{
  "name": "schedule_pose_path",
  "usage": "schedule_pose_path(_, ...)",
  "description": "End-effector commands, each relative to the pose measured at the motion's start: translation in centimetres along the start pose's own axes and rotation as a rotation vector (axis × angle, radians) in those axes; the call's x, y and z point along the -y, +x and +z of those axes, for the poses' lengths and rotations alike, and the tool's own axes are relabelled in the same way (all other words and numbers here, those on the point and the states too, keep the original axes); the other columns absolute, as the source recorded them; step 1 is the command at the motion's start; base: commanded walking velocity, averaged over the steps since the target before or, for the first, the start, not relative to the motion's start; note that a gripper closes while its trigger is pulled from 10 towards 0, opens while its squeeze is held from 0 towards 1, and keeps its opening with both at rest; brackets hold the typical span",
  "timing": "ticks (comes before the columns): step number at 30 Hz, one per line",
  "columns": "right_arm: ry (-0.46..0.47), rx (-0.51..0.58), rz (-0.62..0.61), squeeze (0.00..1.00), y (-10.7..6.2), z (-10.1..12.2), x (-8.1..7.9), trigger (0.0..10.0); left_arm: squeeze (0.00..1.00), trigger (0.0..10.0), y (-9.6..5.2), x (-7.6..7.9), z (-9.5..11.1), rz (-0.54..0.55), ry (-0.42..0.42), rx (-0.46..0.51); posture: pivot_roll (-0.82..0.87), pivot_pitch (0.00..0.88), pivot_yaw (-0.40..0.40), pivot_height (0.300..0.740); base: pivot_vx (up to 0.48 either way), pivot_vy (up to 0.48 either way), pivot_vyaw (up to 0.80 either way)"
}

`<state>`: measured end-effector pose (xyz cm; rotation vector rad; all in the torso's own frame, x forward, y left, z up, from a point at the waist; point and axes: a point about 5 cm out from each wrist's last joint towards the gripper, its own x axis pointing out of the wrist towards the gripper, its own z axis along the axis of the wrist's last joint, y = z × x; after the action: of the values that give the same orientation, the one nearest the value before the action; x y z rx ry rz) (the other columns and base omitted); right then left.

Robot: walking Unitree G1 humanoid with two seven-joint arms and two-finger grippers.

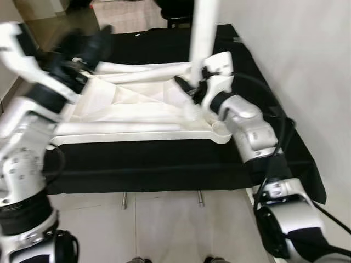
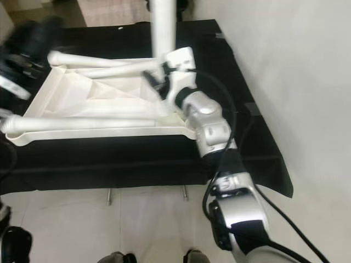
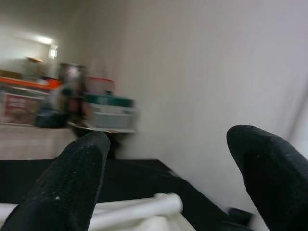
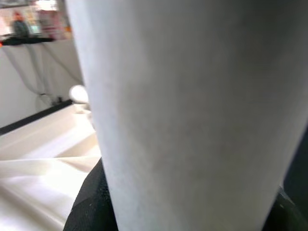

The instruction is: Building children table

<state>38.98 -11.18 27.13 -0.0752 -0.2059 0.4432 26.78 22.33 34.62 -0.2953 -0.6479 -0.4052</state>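
- Broadly, a surface point(image 1: 164, 164) draped in black cloth spans the middle of the head views, with a pale wall point(image 1: 307, 66) along the right side and tiled floor at the bottom.
- On the cloth lies a white plastic table top point(image 1: 137, 104), turned upside down so its ribbed underside faces up, reaching from the left centre to the right centre of the frame.
- Loose white table legs point(image 1: 137, 69) lie across the upturned top, two along its upper edge and one along its lower edge.
- One more white leg point(image 1: 203, 33) stands upright at the upper centre, over the right-hand part of the top.
- The right end effector point(image 1: 192, 87) is clamped around that upright leg low down; in the right wrist view the leg point(image 4: 192, 110) sits between the black fingers point(image 4: 91, 202).
- The left end effector point(image 1: 88, 46), blurred at the upper left, hangs above the top's left corner; the left wrist view shows its fingers point(image 3: 72, 187) spread wide, holding nothing.
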Motion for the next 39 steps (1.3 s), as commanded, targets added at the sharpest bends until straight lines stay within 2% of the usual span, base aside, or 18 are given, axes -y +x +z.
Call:
schedule_pose_path(1, -0.008, 0.031, -0.013, 0.0, 0.4, 0.7, -0.2, 0.0, 1.0, 10.0, -0.4, -0.1, 0.7, 0.014, 0.035, 0.012, -0.04, 0.142, 0.025, 0.74, 0.0, 0.0, 0.0)
schedule_pose_path(2, -0.012, 0.031, -0.066, 0.0, 0.3, 0.6, 0.7, 0.0, 1.0, 10.0, -0.9, -0.6, 0.8, 0.058, 0.056, 0.009, -0.03, 0.149, 0.021, 0.74, 0.0, 0.0, 0.0)
schedule_pose_path(3, -0.012, 0.02, -0.115, 0.0, 0.1, 0.2, 1.8, 3.7, 1.0, 10.0, -2.6, -1.6, -0.8, 0.19, 0.108, -0.07, -0.02, 0.157, 0.018, 0.74, 0.0, 0.0, 0.0)
schedule_pose_path(4, -0.014, 0.014, -0.12, 0.0, 0.1, 0.1, 2.0, 3.7, 1.0, 10.0, -3.1, -1.9, -1.5, 0.227, 0.124, -0.1, -0.02, 0.157, 0.018, 0.74, 0.0, 0.0, 0.0)
schedule_pose_path(5, 0.009, 0.015, -0.114, 0.0, 0.1, -0.1, 2.0, 10.0, 0.0, 10.0, -4.0, -1.9, -2.9, 0.262, 0.142, -0.161, -0.02, 0.179, 0.02, 0.74, 0.0, 0.0, 0.0)
schedule_pose_path(7, 0.037, 0.02, -0.106, 0.0, 0.1, -0.1, 2.1, 10.0, 0.0, 10.0, -4.9, -1.8, -4.3, 0.286, 0.157, -0.22, -0.02, 0.186, 0.021, 0.74, 0.0, 0.0, 0.0)
schedule_pose_path(8, 0.037, 0.02, -0.106, 0.0, 0.1, -0.1, 2.1, 10.0, 0.0, 10.0, -4.9, -1.8, -4.3, 0.286, 0.157, -0.22, -0.02, 0.186, 0.021, 0.74, 0.0, 0.0, 0.0)
schedule_pose_path(9, 0.1, 0.029, -0.094, 0.0, 0.0, -0.7, 2.3, 10.0, 0.0, 10.0, -6.9, -0.6, -7.2, 0.297, 0.138, -0.325, -0.03, 0.211, 0.02, 0.74, 0.0, 0.0, 0.0)
schedule_pose_path(11, 0.143, 0.045, -0.071, 0.0, -0.3, -0.8, 2.3, 10.0, 0.0, 10.0, -8.6, 1.0, -9.6, 0.3, 0.107, -0.424, -0.03, 0.231, 0.019, 0.74, 0.0, 0.0, 0.0)
schedule_pose_path(13, 0.163, 0.062, -0.026, 0.0, -0.4, -0.9, 1.9, 10.0, 0.0, 10.0, -9.7, 2.1, -10.9, 0.294, 0.084, -0.485, -0.04, 0.242, 0.02, 0.74, 0.0, 0.0, 0.0)
schedule_pose_path(16, 0.167, 0.067, 0.01, 0.0, -0.5, -1.0, 1.5, 10.0, 0.0, 10.0, -10.3, 2.7, -11.5, 0.285, 0.069, -0.512, -0.04, 0.25, 0.02, 0.74, 0.0, 0.0, 0.0)
schedule_pose_path(18, 0.18, 0.08, 0.093, 0.0, -0.8, -1.2, 0.5, 10.0, 0.0, 10.0, -11.4, 4.0, -12.5, 0.271, 0.035, -0.564, -0.04, 0.257, 0.019, 0.74, 0.0, -0.234, 0.0)
schedule_pose_path(24, 0.208, 0.114, 0.203, 0.0, -1.3, -1.3, -1.3, 10.0, 0.0, 10.0, -12.8, 5.2, -13.8, 0.287, 0.014, -0.62, -0.04, 0.257, 0.022, 0.74, 0.0, -0.478, 0.0)
schedule_pose_path(28, 0.185, 0.113, 0.239, 0.0, -1.4, -1.5, -2.1, 10.0, 0.0, 10.0, -13.1, 5.1, -13.7, 0.308, 0.074, -0.622, -0.03, 0.245, 0.025, 0.74, 0.0, 0.0, 0.0)
schedule_pose_path(34, 0.144, 0.12, 0.347, 0.0, -1.4, -1.4, -3.9, 10.0, 0.0, 10.0, -13.4, 6.1, -13.8, 0.251, 0.19, -0.629, -0.03, 0.227, 0.024, 0.74, 0.0, 0.0, 0.0)
schedule_pose_path(39, 0.106, 0.117, 0.393, 0.0, -1.5, -1.3, -4.3, 10.0, 0.0, 10.0, -13.4, 6.3, -13.8, 0.245, 0.225, -0.627, -0.03, 0.228, 0.025, 0.74, 0.0, 0.0, 0.0)
